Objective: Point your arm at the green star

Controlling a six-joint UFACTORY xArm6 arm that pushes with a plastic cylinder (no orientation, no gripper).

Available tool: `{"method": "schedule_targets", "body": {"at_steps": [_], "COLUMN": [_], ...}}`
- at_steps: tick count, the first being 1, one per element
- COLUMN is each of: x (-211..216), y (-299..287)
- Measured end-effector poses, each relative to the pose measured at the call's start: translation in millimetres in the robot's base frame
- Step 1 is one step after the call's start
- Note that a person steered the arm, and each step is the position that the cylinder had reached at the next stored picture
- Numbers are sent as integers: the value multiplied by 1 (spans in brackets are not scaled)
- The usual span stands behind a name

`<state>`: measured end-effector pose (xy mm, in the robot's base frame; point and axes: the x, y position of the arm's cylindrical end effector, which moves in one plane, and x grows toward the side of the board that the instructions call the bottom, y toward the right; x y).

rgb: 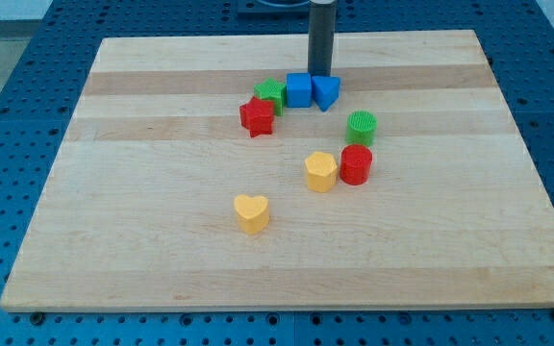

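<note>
The green star [270, 93] lies near the board's top middle, partly behind the red star [257, 116] and touching the blue cube [299, 89] on its right. My tip [321, 75] stands just behind the blue block with a pointed front [326, 91], to the right of the blue cube. The tip is about two block widths to the right of the green star, with the blue cube between them.
A green cylinder [361, 127] and a red cylinder [356, 164] stand right of centre. A yellow block [320, 171] lies beside the red cylinder. A yellow heart [252, 212] lies lower, left of centre. The wooden board [113, 221] sits on a blue perforated table.
</note>
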<state>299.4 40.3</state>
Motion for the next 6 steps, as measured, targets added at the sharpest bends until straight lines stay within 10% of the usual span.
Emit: {"method": "schedule_targets", "body": {"at_steps": [6], "x": [15], "y": [-87]}}
